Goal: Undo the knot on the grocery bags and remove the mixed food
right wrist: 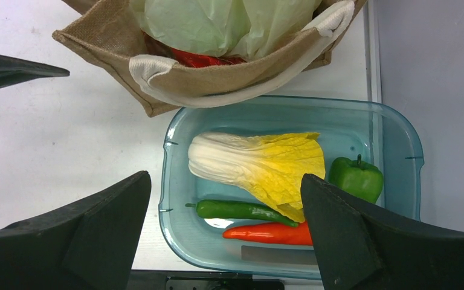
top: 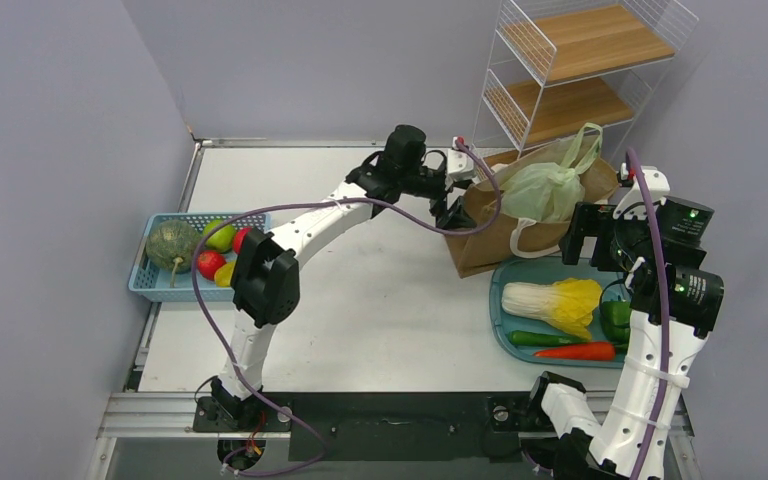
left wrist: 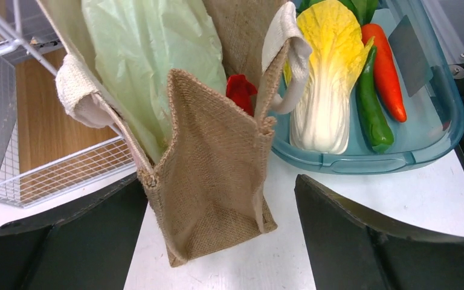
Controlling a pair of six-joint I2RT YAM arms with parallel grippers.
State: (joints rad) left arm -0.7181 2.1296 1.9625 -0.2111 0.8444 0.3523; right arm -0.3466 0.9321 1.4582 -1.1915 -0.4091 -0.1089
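White tabletop (top: pixel 390 300), metal-railed at its edges. Carries:
- one brown burlap bag (top: pixel 478 240) with white handles, standing upright at far right
- one translucent teal plastic tray (top: pixel 498 310), just beside the bag's near side
- one blue plastic basket (top: pixel 160 290), at the left edge

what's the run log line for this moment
left gripper: open, flanking brown bag end | right gripper: open, above tray | plastic bag: inside brown bag, knot tied
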